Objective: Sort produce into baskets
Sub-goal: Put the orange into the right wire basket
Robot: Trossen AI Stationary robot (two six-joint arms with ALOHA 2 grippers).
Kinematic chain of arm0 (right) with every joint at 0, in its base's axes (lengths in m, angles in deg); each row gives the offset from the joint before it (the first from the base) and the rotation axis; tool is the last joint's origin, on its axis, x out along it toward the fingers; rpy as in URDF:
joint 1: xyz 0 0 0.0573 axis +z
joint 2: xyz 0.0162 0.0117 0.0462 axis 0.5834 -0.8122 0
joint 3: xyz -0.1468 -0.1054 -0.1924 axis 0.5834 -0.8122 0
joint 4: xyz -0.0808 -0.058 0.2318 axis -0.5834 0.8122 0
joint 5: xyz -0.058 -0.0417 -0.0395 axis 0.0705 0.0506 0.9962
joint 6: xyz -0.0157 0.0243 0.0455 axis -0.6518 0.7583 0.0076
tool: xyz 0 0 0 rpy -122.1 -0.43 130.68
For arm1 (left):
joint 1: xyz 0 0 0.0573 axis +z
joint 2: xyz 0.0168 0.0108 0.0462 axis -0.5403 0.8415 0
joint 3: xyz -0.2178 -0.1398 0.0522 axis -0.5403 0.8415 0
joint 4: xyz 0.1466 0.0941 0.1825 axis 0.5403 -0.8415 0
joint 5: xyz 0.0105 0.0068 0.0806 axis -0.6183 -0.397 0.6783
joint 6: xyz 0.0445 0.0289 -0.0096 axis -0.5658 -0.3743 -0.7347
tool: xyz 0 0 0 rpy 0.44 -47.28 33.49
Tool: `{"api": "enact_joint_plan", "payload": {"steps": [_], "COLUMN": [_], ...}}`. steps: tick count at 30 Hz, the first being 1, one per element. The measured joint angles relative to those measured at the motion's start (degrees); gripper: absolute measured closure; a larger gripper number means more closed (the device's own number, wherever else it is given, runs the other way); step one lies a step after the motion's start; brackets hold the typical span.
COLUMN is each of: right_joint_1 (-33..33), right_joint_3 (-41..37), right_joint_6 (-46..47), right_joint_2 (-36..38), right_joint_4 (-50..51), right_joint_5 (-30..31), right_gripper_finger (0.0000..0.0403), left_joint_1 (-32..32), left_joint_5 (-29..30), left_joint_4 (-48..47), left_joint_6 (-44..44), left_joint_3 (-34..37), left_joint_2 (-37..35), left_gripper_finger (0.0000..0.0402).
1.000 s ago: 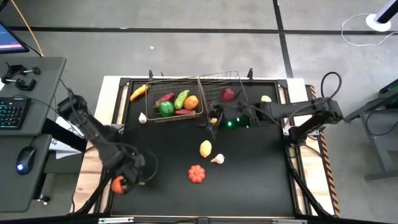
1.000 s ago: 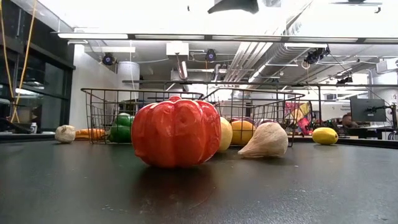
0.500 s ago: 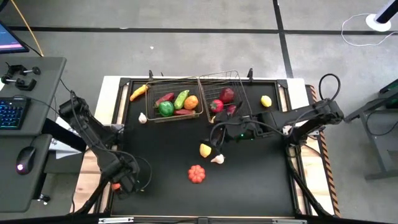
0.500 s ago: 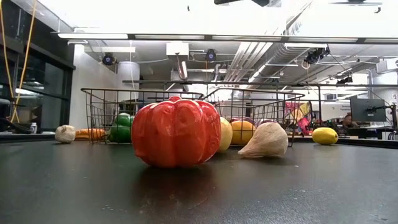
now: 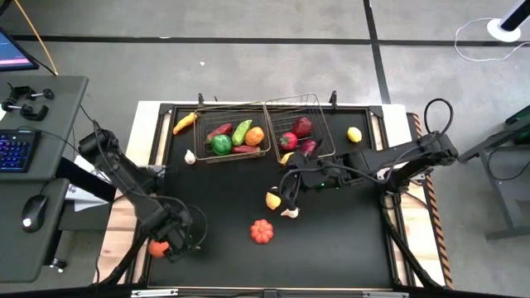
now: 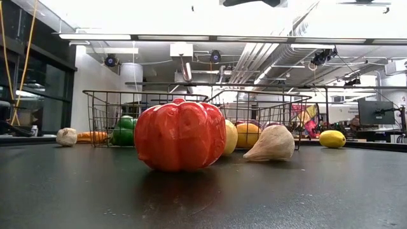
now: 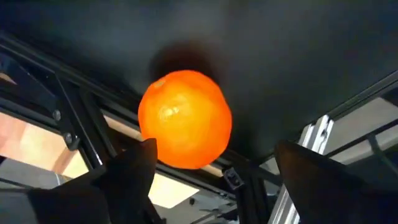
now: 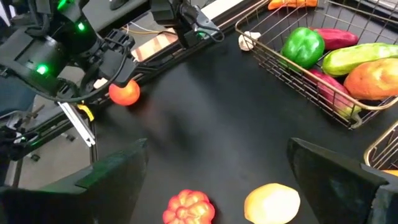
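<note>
An orange (image 7: 185, 118) lies at the table's near left corner, beside the frame rail. My left gripper (image 7: 214, 155) hangs open just above it (image 5: 170, 240), pointing steeply down, one finger on either side. My right gripper (image 5: 283, 197) stands open, raised over a yellow lemon (image 5: 273, 199) and a garlic bulb (image 5: 290, 211) at mid-table. A red ribbed tomato (image 5: 262, 231) rests nearer the front. The left basket (image 5: 234, 132) holds a green pepper (image 8: 303, 46), a cucumber and other produce. The right basket (image 5: 296, 128) holds red pieces.
Another lemon (image 5: 354, 134) lies right of the baskets. A second garlic bulb (image 5: 190, 156) and an orange-yellow piece (image 5: 185, 122) lie left of them. The metal frame rail (image 7: 81, 124) runs close beside the orange. Bare black table lies between the two grippers.
My right gripper has swung from beside the right basket toward the table's near edge and now hangs over the lemon and the garlic, still open. My left gripper has rolled about its own axis above the orange, which stays where it was.
</note>
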Motion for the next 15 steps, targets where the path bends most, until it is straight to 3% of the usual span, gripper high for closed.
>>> {"api": "enact_joint_plan", "payload": {"steps": [7, 15], "right_joint_1": [0.0, 0.0], "right_joint_3": [0.0, 0.0], "right_joint_6": [0.0, -0.5], "right_joint_2": [0.0, 0.0], "right_joint_4": [0.2, 0.2], "right_joint_5": [0.1, 0.7], "right_gripper_finger": [0.003, 0.003], "left_joint_1": [0.0, -1.2], "left_joint_5": [0.0, 0.0], "left_joint_4": [0.2, 0.2], "left_joint_6": [-0.5, 5.7], "left_joint_3": [0.0, 0.0], "left_joint_2": [1.2, 1.5], "left_gripper_finger": [0.0044, 0.004]}}
